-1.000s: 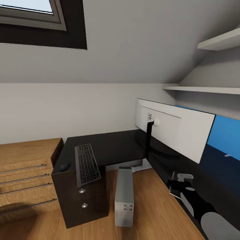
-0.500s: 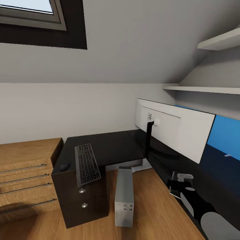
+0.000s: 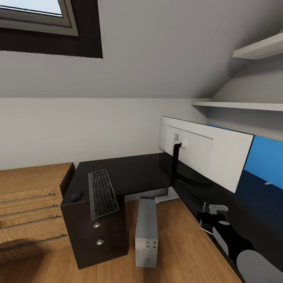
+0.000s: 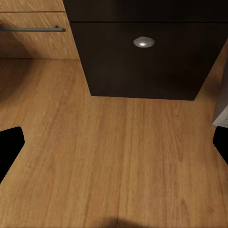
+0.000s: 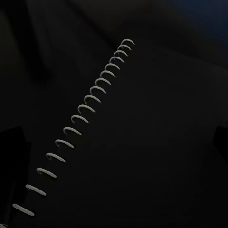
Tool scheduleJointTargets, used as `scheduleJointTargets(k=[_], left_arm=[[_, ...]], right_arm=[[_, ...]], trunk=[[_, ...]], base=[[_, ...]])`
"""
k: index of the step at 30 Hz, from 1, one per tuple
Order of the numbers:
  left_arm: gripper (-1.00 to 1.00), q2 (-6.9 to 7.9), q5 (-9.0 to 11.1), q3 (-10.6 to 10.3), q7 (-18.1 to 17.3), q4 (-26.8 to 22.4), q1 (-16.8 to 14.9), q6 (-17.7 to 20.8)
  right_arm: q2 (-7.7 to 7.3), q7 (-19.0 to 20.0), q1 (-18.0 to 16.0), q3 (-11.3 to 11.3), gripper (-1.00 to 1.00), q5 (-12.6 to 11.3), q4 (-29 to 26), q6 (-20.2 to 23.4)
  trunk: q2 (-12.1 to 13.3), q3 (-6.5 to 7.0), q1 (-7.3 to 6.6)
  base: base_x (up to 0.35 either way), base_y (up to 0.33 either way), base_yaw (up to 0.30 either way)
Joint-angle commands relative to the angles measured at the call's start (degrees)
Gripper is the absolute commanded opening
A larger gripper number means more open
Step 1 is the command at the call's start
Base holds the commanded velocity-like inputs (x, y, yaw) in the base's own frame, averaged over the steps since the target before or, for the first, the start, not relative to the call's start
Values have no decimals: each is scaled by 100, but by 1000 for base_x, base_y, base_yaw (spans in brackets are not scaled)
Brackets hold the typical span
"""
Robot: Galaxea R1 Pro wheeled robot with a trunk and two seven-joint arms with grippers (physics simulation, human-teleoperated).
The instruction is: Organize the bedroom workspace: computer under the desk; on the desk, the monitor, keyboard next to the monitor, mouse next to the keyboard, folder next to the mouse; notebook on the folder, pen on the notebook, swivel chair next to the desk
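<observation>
The desk (image 3: 125, 175) is a glossy black L, and most of the risks come from how near its edges things sit. The monitor (image 3: 204, 151) stands at the inner corner with its white back toward the robot. The right arm works close beside its stand, so a wide swing could probably knock it askew. The computer (image 3: 146, 230) stands upright on the floor (image 4: 114, 156) in the crook of the L, beside the drawers (image 3: 98, 236), and a careless turn of the base could push it out from under. The keyboard (image 3: 103, 193) lies on the left wing with its near end over the front edge, so a nudge may tip it off. The notebook (image 5: 142, 142) lies at the right wing's front edge under the right gripper (image 3: 207, 215). Its fingers are spread and clamp nothing, so a shallow pinch on the spiral (image 5: 90, 107) could drag the notebook over the edge. The mouse (image 3: 77, 195) sits by the left front corner, just beside the keyboard, and would roll off easily. The left gripper (image 4: 114, 142) hangs released over bare floor. The slick top mirrors the monitor and offers little friction. Around it are a sloped ceiling, a window (image 3: 35, 11), wall shelves (image 3: 236, 105) and a wood cabinet (image 3: 31, 204).
</observation>
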Motion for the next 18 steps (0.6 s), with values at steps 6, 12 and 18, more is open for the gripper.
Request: scheduleJointTargets(k=[6, 12, 18], left_arm=[[100, 5, 59, -49, 37, 3, -6, -35], [100, 4, 59, -49, 38, 5, -6, -35], [100, 4, 59, -49, 41, 8, -7, -35]], right_arm=[[-3, -19, 4, 33, 100, -90, 55, 39], [-3, -12, 4, 33, 100, -90, 51, 38], [2, -7, 4, 40, 100, -90, 51, 38]], trunk=[[-3, -8, 0], [-3, -8, 0], [-3, -8, 0]], base=[[-64, 133, 0], [-67, 161, 0], [-11, 26, 0]])
